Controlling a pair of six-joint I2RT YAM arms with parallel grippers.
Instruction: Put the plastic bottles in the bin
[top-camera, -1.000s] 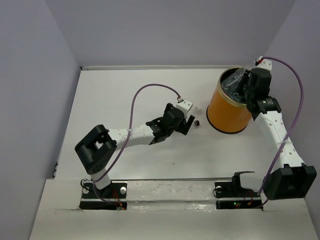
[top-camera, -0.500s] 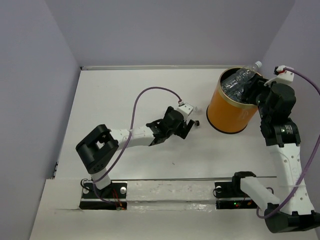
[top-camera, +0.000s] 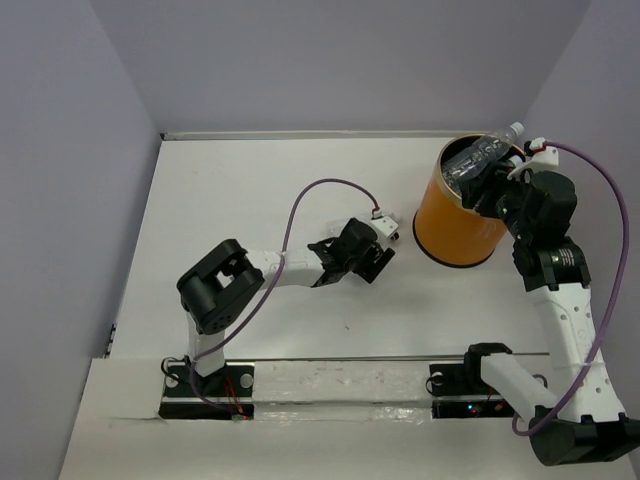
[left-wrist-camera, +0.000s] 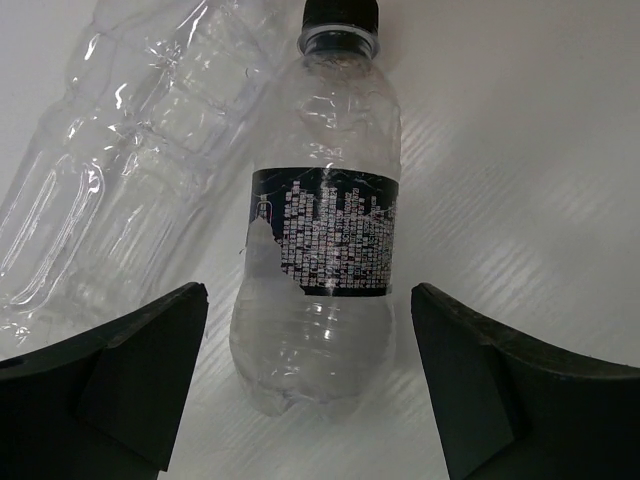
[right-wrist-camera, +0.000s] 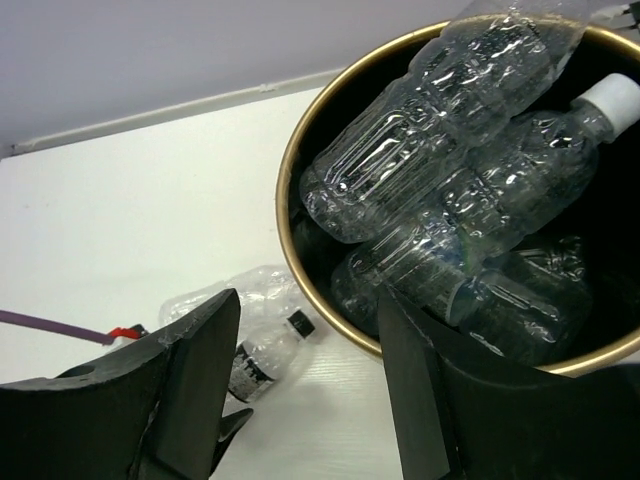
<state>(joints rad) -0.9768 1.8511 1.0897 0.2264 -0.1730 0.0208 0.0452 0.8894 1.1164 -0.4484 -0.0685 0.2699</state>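
The orange bin (top-camera: 455, 220) stands at the back right and holds several clear plastic bottles (right-wrist-camera: 440, 110). One bottle with a white cap (top-camera: 512, 130) sticks out over its far rim. Two bottles lie on the table left of the bin: one with a dark label and black cap (left-wrist-camera: 322, 250), and a bare crumpled one (left-wrist-camera: 130, 170) beside it. My left gripper (left-wrist-camera: 309, 300) is open, its jaws on either side of the labelled bottle's base without touching it. My right gripper (right-wrist-camera: 308, 330) is open and empty, above the bin's near rim (right-wrist-camera: 290, 180).
White walls close off the table on the left, back and right. The bin stands close to the right wall. Purple cables (top-camera: 320, 190) loop above both arms.
My right gripper has pulled back from over the bin, and a white-capped bottle now shows over the far rim. My left gripper has moved down towards the bottles beside the bin.
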